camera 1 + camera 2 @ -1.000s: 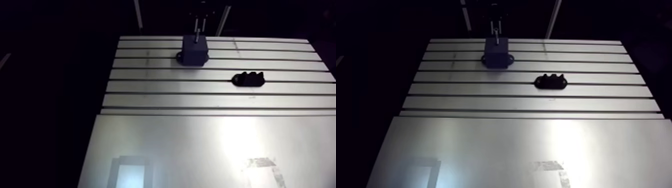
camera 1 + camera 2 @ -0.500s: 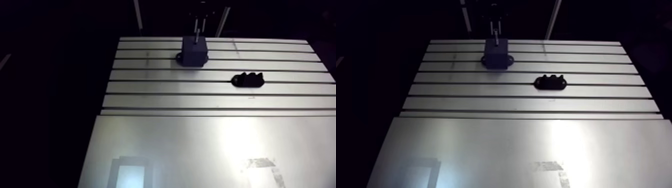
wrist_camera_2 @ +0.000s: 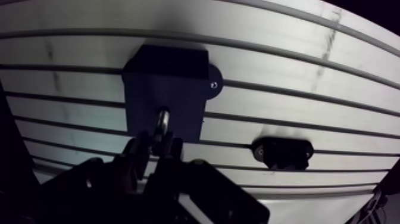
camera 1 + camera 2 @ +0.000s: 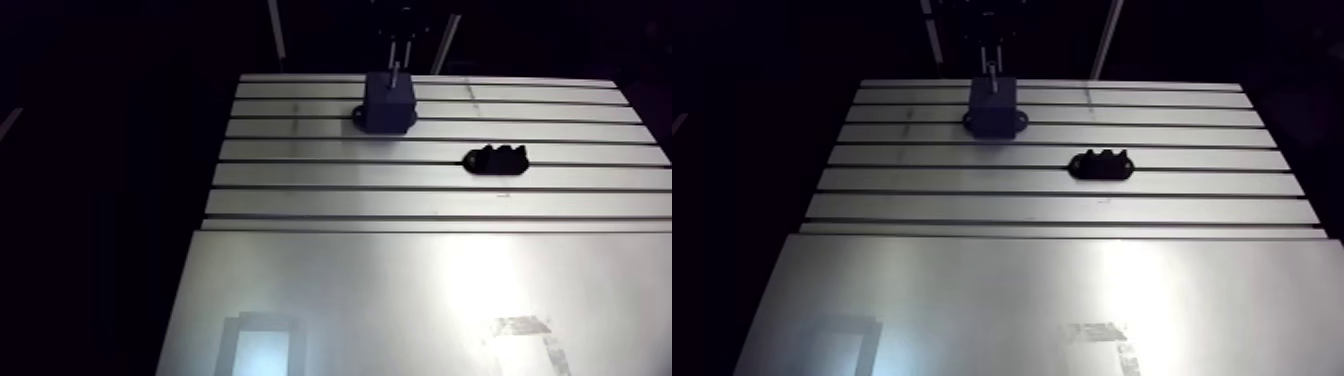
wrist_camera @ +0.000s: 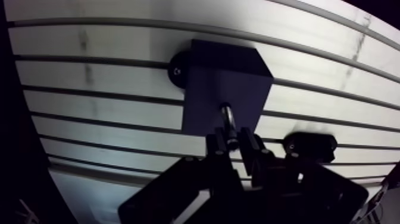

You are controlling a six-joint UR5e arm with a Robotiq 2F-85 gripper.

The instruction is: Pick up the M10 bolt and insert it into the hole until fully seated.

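Observation:
A dark square block [image 4: 389, 102] with mounting ears stands near the far edge of the slotted table [image 4: 330, 175]. In the wrist view my gripper [image 5: 233, 140] is directly above the block [image 5: 223, 89], shut on the M10 bolt [image 5: 227, 117]. The bolt's shiny shank points down at the block's top face. Its tip reaches the face or sits in line with it; I cannot tell whether it is already in the hole. The hole itself is hidden under the bolt. In the arm view the gripper [image 4: 399, 48] comes down from the dark behind the table, with the bolt [image 4: 396, 72] below it.
A low black cradle with notches [image 4: 497, 158] lies on the slotted rows to the right of the block and closer to me; it is also beside the gripper in the wrist view [image 3: 282, 152]. A smooth metal plate [image 4: 400, 300] covers the near half of the table.

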